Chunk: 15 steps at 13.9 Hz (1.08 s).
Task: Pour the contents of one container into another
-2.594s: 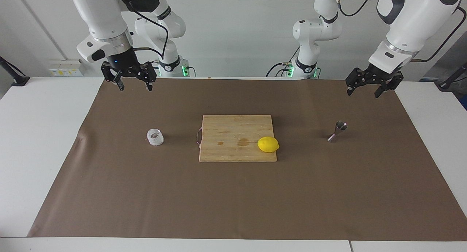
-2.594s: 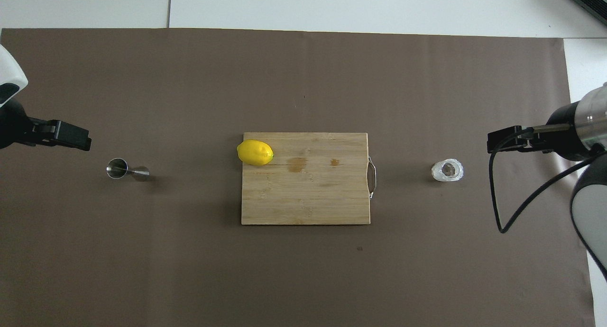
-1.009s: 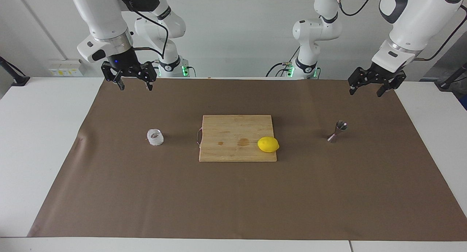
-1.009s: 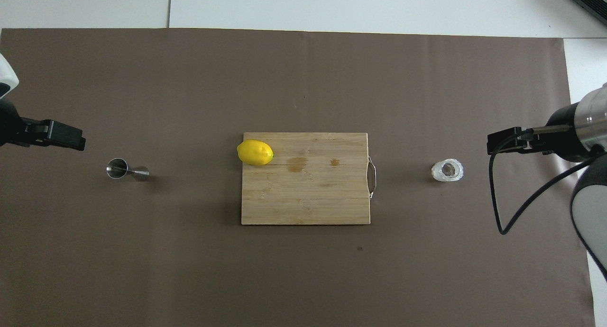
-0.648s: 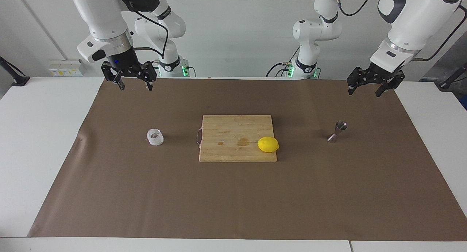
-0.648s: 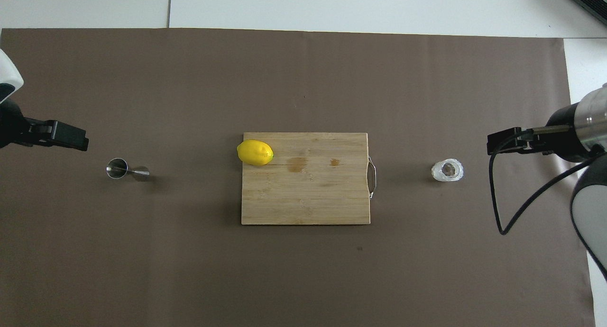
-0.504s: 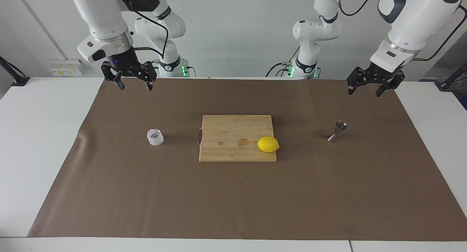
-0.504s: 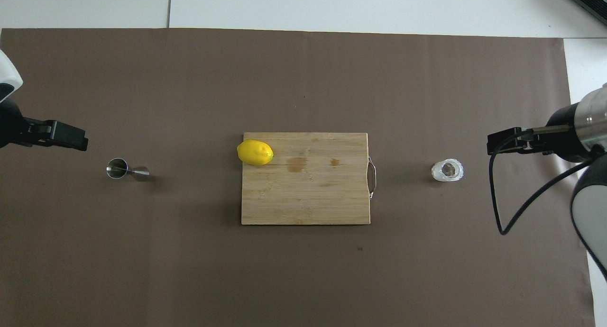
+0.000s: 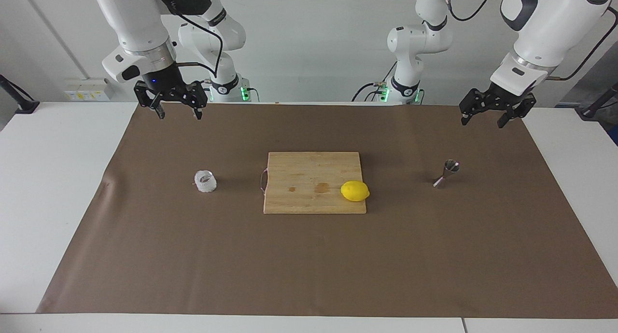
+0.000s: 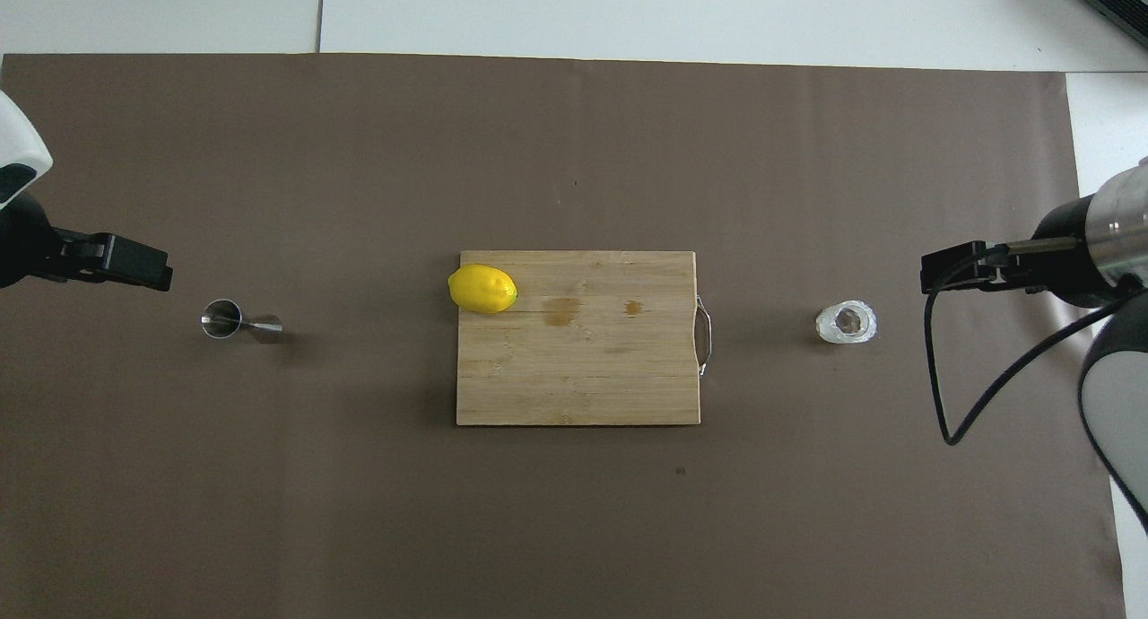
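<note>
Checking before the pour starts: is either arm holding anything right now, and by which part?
Nothing is held. The left gripper and right gripper hang with jaws open, while the glass cup and jigger stand untouched.

Probably robotics lab: two arms [image 9: 140,29], bare white walls.

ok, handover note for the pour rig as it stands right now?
Left gripper: open, empty, up in the air over the brown mat near the robots' edge, at the left arm's end.
Right gripper: open, empty, up over the mat's robot-side edge at the right arm's end.
Glass cup: upright on the mat, beside the cutting board toward the right arm's end.
Jigger: standing on the mat toward the left arm's end.
Lemon: on the board's corner, not part of the job.
Done: nothing; neither container is touched.
Left: grasp the jigger, carry it to the cup, pour.
</note>
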Each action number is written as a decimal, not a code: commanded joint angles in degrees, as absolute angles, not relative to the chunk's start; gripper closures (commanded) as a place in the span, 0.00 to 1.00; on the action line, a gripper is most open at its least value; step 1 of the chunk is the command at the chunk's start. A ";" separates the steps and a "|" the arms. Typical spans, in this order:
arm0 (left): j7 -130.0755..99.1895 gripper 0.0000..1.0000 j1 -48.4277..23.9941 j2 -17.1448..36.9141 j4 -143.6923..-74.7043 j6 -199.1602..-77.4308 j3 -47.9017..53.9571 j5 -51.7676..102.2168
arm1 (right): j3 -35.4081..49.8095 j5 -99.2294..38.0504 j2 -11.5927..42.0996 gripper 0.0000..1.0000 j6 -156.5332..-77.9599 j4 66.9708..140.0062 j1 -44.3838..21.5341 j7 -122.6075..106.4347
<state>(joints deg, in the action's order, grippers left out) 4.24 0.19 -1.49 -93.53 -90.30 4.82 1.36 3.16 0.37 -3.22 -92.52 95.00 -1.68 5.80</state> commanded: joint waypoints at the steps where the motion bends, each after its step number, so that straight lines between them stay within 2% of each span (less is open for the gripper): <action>1: 4.66 0.00 -1.14 -5.18 -98.88 -91.06 4.57 0.88 | 3.60 -0.53 -3.96 0.00 -91.76 95.19 -0.79 3.96; 5: 4.04 0.00 -0.79 -5.71 -100.63 -91.85 4.39 1.66 | 3.60 -0.62 -3.87 0.00 -91.85 95.19 -0.79 4.04; 8: 3.26 0.00 3.50 -4.14 -99.06 -88.61 3.87 9.55 | 3.60 -0.70 -3.87 0.00 -91.93 95.19 -0.70 3.96; 12: -8.64 0.00 10.71 6.30 -90.64 -75.53 3.87 21.33 | 3.60 -0.79 -3.87 0.00 -91.93 95.19 -0.70 3.96; 15: -26.50 0.00 14.49 8.96 -90.17 -72.60 3.87 30.56 | 3.60 -0.79 -3.87 0.00 -91.85 95.19 -0.70 3.96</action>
<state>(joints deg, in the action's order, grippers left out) -16.69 12.24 5.64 -93.49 -75.99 3.35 25.63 3.16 0.37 -3.22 -92.52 95.00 -1.68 5.80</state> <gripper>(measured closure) 0.000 0.000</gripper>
